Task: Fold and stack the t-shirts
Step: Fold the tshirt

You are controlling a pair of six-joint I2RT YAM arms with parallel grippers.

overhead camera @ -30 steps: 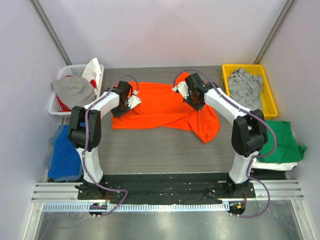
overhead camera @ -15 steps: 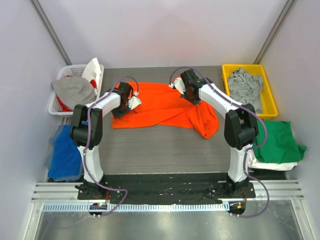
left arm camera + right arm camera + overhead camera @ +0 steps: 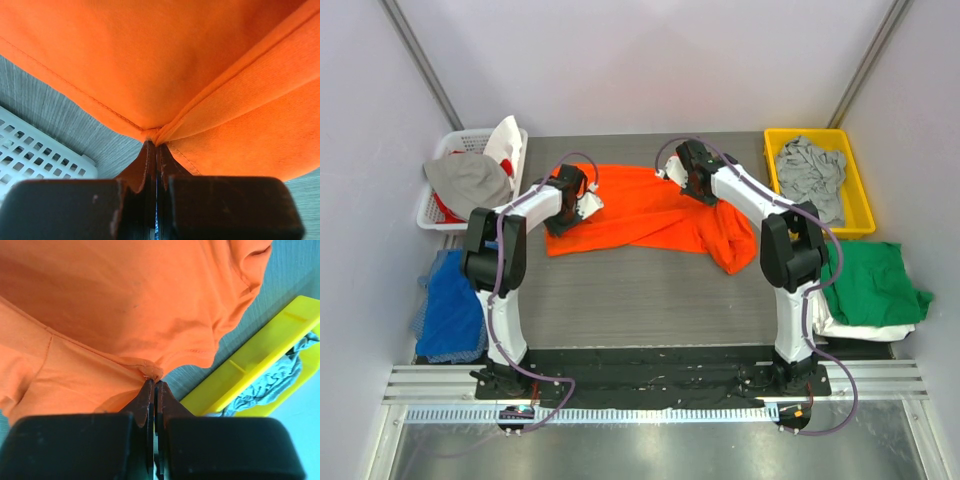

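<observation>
Left fingers (image 3: 141, 167) and right fingers (image 3: 142, 401) each pinch a seamed edge of the orange shirt (image 3: 640, 212), which lies rumpled on the worktop (image 3: 620, 290). Soft, light, limp cloth will likely sag, so seams and hems should give the surest hold.

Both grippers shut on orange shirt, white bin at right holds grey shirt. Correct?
Not quite: the bin is yellow, per the top view. The left gripper and right gripper are shut on the orange shirt; grey shirt is in the bin.
</observation>
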